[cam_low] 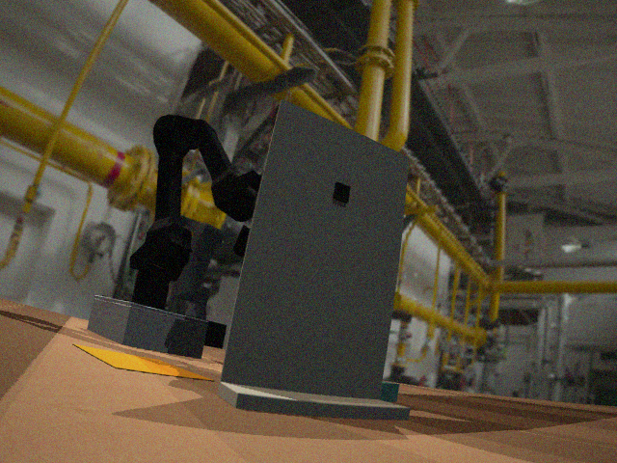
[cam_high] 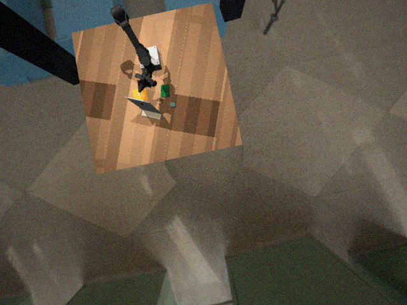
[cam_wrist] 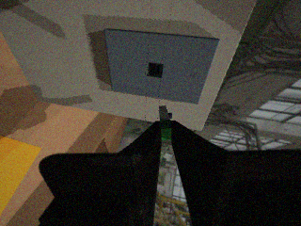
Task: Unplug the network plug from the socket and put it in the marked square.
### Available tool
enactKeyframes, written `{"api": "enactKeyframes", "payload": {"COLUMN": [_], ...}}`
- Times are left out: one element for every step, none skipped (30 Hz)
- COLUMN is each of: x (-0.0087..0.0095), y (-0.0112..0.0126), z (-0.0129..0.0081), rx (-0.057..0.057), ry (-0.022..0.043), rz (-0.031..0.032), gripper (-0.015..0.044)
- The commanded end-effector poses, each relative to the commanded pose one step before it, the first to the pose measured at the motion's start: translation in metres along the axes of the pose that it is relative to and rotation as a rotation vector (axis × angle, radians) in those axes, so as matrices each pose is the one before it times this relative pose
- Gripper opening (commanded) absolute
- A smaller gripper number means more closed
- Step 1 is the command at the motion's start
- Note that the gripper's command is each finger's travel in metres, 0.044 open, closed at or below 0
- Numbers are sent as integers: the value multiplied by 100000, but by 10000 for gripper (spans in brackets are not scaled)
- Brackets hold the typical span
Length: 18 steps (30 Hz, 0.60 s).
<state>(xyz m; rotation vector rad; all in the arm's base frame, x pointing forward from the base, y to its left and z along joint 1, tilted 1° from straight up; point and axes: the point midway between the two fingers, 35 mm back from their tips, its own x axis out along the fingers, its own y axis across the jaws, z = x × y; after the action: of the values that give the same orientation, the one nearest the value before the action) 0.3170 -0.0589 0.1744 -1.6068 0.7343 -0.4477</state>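
Only the wrist view shows the gripper (cam_wrist: 165,123) clamped on the small plug (cam_wrist: 164,113), clear of the panel's (cam_wrist: 160,66) empty socket (cam_wrist: 154,70); the yellow square (cam_wrist: 14,169) lies beside the panel.

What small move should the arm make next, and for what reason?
Probably carry the plug sideways toward the yellow square, then lower it. The gripper is shut on the plug, the socket in the panel looks empty, and the square lies off to the side.
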Motion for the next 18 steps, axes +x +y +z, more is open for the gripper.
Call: {"api": "enactKeyframes", "payload": {"x": [756,198,195,192,189,186,183,180,176,173,170,166,163,159,156,152,149,145], "y": [670,207,210,213,216,219,222,225,228,231,234,236,239,241,243,246,248,250], "z": [-400,-129,-132,-134,-136,-138,-140,-142,-144,-146,-148,-149,-151,-152,-154,-155,-156,-157], "rx": [-2755,-695,-671,-648,-623,-598,-573,-548,-522,-496,-469,-442,-415,-387,-359,-331,-303,-274], "ry": [-1494,-283,-286,-290,-294,-299,-303,-308,-312,-317,-322,-327,-333,-338,-344,-349,-355,-361], "rz": [3339,980,1001,1022,1042,1062,1081,1099,1117,1134,1151,1167,1183,1198,1213,1226,1240,1252], "gripper": [0,0,0,0,0,0,0,0,0,0,0,0,0,0,0,0,0,0]}}
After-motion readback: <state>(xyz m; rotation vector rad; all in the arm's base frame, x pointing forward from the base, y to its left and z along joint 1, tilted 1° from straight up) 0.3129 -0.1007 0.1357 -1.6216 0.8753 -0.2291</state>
